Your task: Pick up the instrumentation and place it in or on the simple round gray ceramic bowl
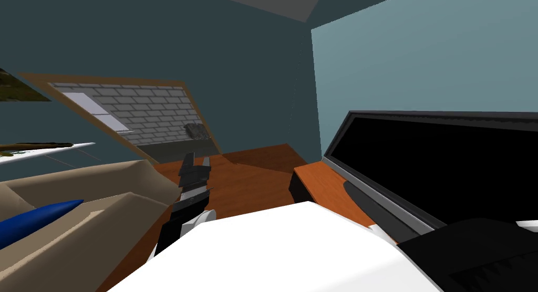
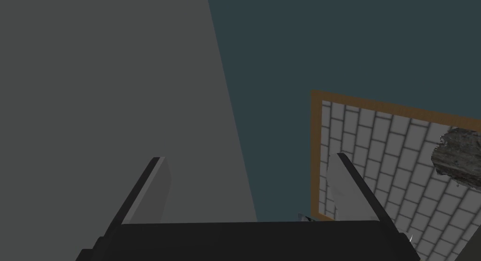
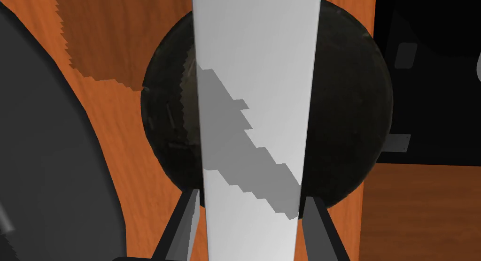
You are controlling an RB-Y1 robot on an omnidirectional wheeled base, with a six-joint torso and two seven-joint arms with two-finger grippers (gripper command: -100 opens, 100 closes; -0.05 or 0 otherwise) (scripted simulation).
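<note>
Right gripper [image 3: 251, 204] clamped on white instrument [image 3: 257, 61], held over dark round bowl [image 3: 350, 108], left gripper [image 2: 250, 178] raised, spread open.

Dim, flat light; jagged-edged shadows

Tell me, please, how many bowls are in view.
1: a dark round bowl on the wooden surface, just beyond the white piece held in the right gripper. Others may be hidden.
</note>
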